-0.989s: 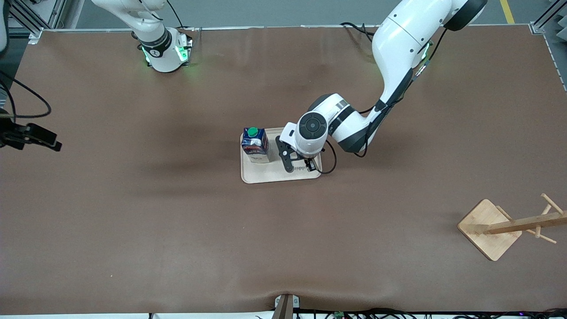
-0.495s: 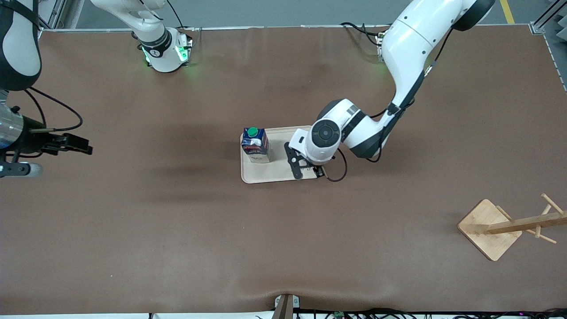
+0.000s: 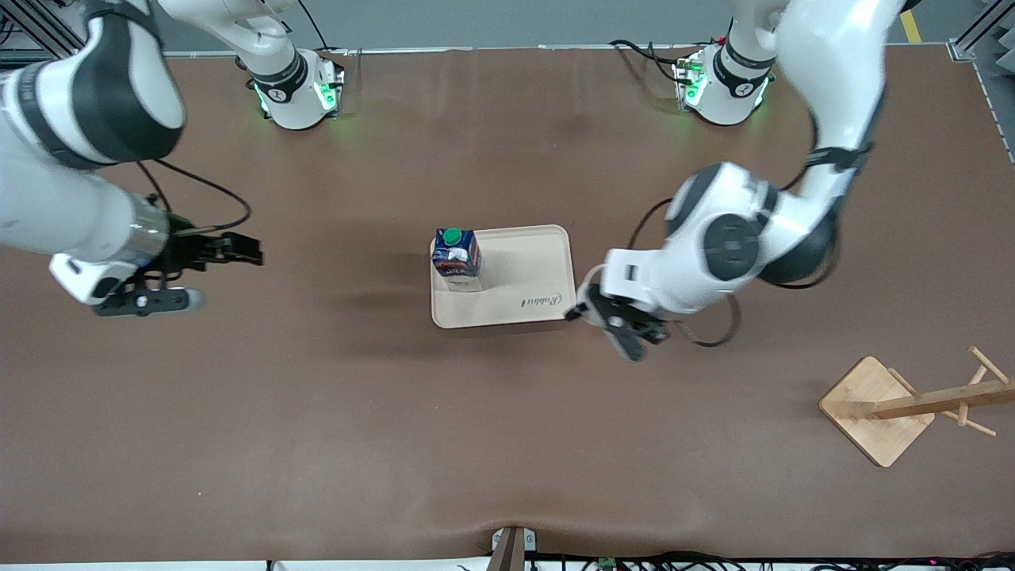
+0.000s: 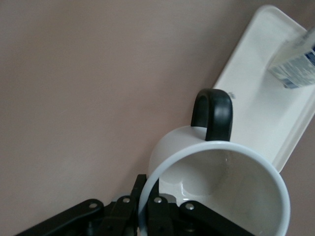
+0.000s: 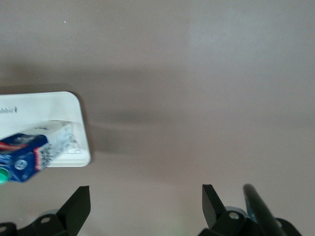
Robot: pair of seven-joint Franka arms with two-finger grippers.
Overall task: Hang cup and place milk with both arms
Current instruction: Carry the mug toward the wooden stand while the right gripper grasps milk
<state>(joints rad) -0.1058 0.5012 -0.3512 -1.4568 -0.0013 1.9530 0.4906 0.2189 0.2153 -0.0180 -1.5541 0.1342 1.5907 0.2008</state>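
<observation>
Overhead, two arms, two grippers, one tray, one carton, one mug, one wooden rack. Starting at the right arm's end of the table: right gripper [image 3: 226,250] up over bare brown table [image 3: 317,412], well apart from the tray, fingers [image 5: 78,206] spread wide with nothing between them. At mid-table, one cream tray [image 3: 539,254] lying flat, with one milk [image 3: 456,258] standing upright on it, in the corner toward the right arm's end, green cap on top, blue sides, whitish lower part. Same milk [image 5: 29,155] seen in the right wrist view on the tray's corner [image 5: 81,147]. Next along, left gripper [image 3: 622,321] in the air over the table just off the tray's corner toward the left arm's end, clamped on the rim of one cup [image 4: 216,187]. Cup white, mouth open toward the wrist camera, one black loop handle pointing away from the fingers; cup itself hidden under the wrist in the overhead view. At the left arm's end, nearer the front camera than the tray, one wooden rack [image 3: 904,404] on a square base, pegs bare.
</observation>
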